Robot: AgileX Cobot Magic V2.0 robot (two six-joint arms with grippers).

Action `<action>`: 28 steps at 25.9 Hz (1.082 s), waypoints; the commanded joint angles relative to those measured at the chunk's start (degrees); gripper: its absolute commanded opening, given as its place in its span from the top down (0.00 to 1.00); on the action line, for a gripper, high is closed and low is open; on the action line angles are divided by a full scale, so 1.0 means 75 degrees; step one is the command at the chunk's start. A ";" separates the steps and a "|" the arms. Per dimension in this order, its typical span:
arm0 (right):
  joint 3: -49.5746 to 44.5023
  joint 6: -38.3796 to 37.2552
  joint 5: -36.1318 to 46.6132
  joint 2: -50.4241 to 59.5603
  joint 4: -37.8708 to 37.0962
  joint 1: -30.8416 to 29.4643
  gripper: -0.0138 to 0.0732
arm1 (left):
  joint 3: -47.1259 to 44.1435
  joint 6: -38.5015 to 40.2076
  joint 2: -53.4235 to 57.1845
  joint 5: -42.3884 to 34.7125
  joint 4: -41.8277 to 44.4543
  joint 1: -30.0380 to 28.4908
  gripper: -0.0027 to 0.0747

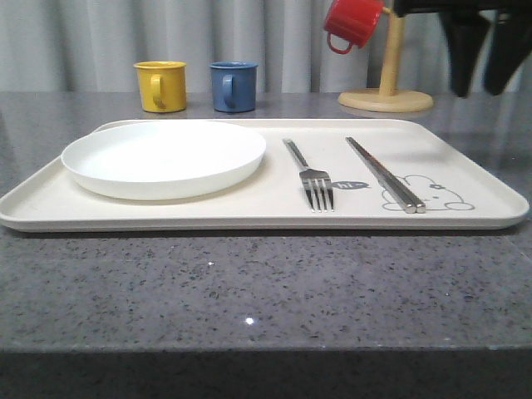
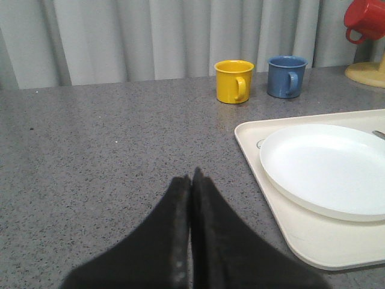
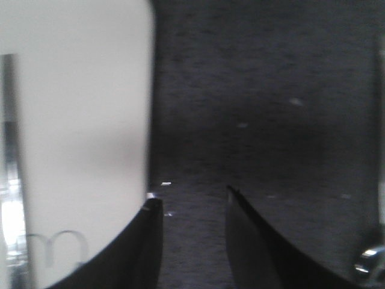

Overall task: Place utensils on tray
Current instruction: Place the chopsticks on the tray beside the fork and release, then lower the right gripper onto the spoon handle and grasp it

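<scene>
The cream tray (image 1: 249, 212) lies on the grey counter. On it are a round white plate (image 1: 164, 156) at the left, a steel fork (image 1: 309, 175) in the middle and a pair of steel chopsticks (image 1: 384, 173) beside the rabbit drawing. My right gripper (image 1: 480, 90) hangs open and empty, high above the tray's far right corner. In the right wrist view that gripper (image 3: 192, 197) is over bare counter just off the tray's edge (image 3: 78, 120), with the chopsticks (image 3: 10, 156) blurred. My left gripper (image 2: 192, 176) is shut with nothing in it, well above the counter left of the tray (image 2: 301, 241) and plate (image 2: 325, 162).
A yellow mug (image 1: 160, 85) and a blue mug (image 1: 233, 86) stand behind the tray. A red mug (image 1: 352, 22) hangs on a wooden stand (image 1: 386, 100) at the back right. A small shiny metal piece (image 3: 369, 260) lies on the counter near my right gripper, too little of it showing to name.
</scene>
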State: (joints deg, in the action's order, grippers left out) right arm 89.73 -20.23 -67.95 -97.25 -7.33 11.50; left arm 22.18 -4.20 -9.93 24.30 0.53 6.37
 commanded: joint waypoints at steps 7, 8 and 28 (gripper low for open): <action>0.0206 0.1907 -0.0101 0.0258 0.0596 -0.2485 0.51 | 0.0215 0.0076 -0.0087 -0.0646 -0.0071 -0.0008 0.99; 0.0206 0.2061 -0.0101 0.0189 0.0708 -0.2644 0.51 | 0.0215 0.0076 -0.0087 -0.0646 -0.0071 -0.0008 0.99; 0.0206 0.2478 -0.0054 -0.1083 0.0914 -0.2943 0.79 | 0.0215 0.0076 -0.0087 -0.0646 -0.0071 -0.0008 0.99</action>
State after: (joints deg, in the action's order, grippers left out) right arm 89.73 -2.27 -68.74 -107.86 -0.80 -10.27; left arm 22.18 -4.20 -9.93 24.30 0.53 6.37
